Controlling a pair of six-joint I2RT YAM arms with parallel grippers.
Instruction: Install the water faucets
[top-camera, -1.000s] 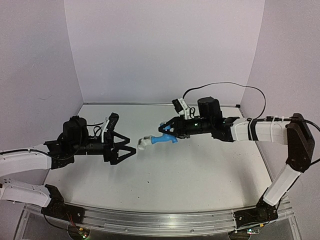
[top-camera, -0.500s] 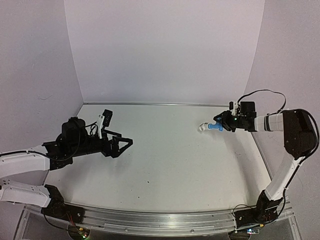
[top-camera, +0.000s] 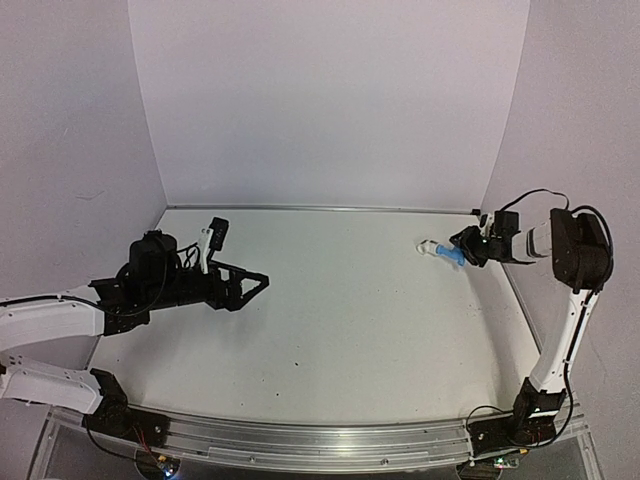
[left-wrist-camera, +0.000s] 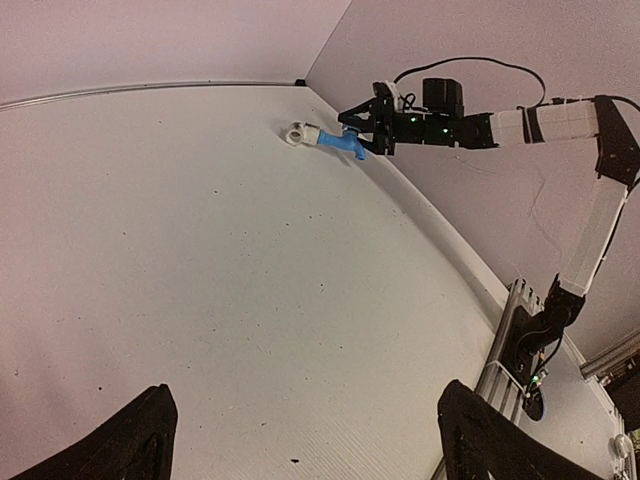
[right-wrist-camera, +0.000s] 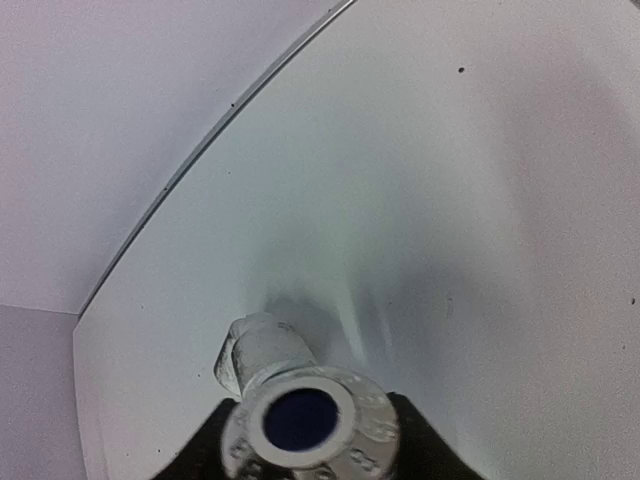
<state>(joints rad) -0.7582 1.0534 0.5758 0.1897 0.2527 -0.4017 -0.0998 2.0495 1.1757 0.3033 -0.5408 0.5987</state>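
Welp, right end effector lets go of its tap way off right, away from the open left end effector; install's stalled.

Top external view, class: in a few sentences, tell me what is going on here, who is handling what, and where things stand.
The right gripper is letting go of the blue faucet low over the far right of the table, its white end pointing toward the middle. The left gripper hangs open and empty over the left side, aimed toward the faucet. The two arms are far apart.
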